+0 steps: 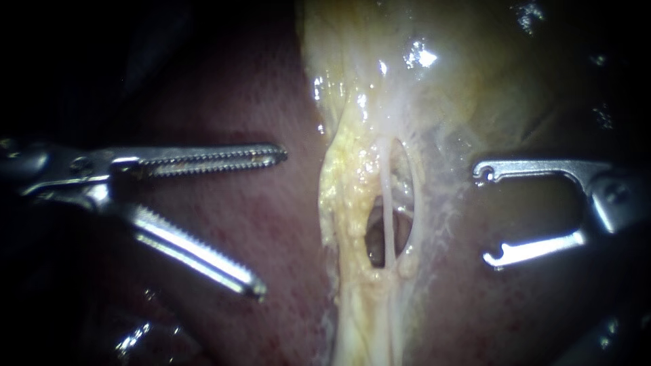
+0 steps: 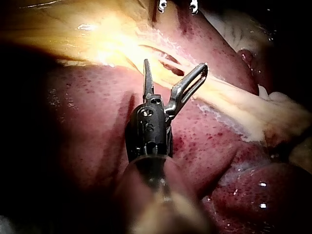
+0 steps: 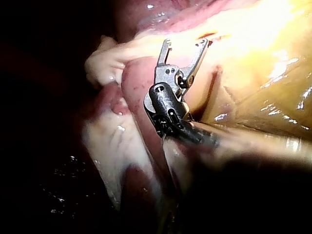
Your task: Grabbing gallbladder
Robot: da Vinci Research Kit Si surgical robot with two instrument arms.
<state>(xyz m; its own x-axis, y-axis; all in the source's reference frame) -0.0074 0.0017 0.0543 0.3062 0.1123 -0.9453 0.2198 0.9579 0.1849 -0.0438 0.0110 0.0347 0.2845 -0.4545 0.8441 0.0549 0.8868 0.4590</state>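
Left instrument (image 1: 272, 224) and right instrument (image 1: 485, 215) both gape, gripping nothing; the gallbladder (image 1: 434, 81) lies between and above their tips, touching neither.

Tubes (image 1: 388, 203) centre, over liver (image 1: 271, 102); L tool (image 1: 272, 223) left, R tool (image 1: 483, 215) right

We count two tools, the left tool (image 1: 271, 223) and the right tool (image 1: 486, 215), each with two jaws. We see one gallbladder (image 1: 461, 74), one liver (image 1: 285, 325), and one pale tube (image 1: 386, 203) crossing one opening (image 1: 374, 238) in the tissue.
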